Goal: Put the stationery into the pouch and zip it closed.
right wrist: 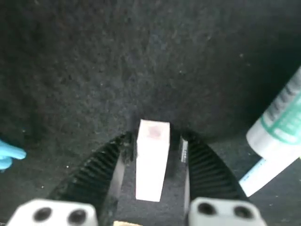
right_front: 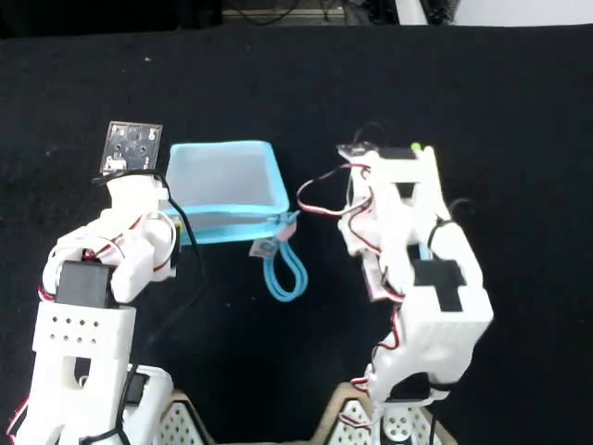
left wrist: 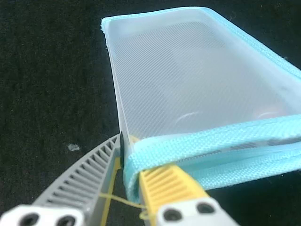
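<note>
A translucent pouch (right_front: 222,181) with light blue trim lies on the black cloth, its blue strap loop (right_front: 285,271) trailing toward the front. My left gripper (left wrist: 124,148) is shut on the pouch's near corner, with the grey and yellow fingers clamped on the blue zip edge (left wrist: 211,141); from above that gripper (right_front: 171,225) sits at the pouch's left front corner. My right gripper (right wrist: 153,141) is open and low over the cloth, with a white eraser (right wrist: 151,165) between its fingers. Beside it lies a white pen (right wrist: 277,125) with a teal label.
The right arm (right_front: 412,250) stands to the right of the pouch and covers the cloth beneath it. A bit of the blue strap (right wrist: 7,156) shows off to one side of the eraser. Black cloth (right_front: 519,139) covers the whole table.
</note>
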`<move>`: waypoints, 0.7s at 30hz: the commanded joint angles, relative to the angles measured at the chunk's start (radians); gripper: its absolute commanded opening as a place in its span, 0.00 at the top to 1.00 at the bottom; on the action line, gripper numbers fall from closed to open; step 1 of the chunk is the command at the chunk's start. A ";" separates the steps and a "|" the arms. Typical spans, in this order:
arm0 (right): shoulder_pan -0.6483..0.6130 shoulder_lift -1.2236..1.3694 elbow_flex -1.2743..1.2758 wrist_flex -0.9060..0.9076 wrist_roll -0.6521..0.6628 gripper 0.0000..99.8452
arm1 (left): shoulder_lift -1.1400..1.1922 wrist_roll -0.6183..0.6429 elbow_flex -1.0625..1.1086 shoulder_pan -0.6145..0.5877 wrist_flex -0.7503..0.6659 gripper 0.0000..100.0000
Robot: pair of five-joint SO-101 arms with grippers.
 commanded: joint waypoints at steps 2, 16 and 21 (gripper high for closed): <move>-0.017 -0.002 -0.044 -0.040 -0.011 0.92 | 0.008 0.012 -0.007 0.001 -0.014 0.97; -0.052 -0.797 0.076 0.080 -0.038 0.99 | 0.008 0.012 -0.007 0.001 -0.014 0.97; -0.244 -1.170 0.140 0.026 -0.169 0.99 | 0.008 0.012 -0.007 0.001 -0.014 0.97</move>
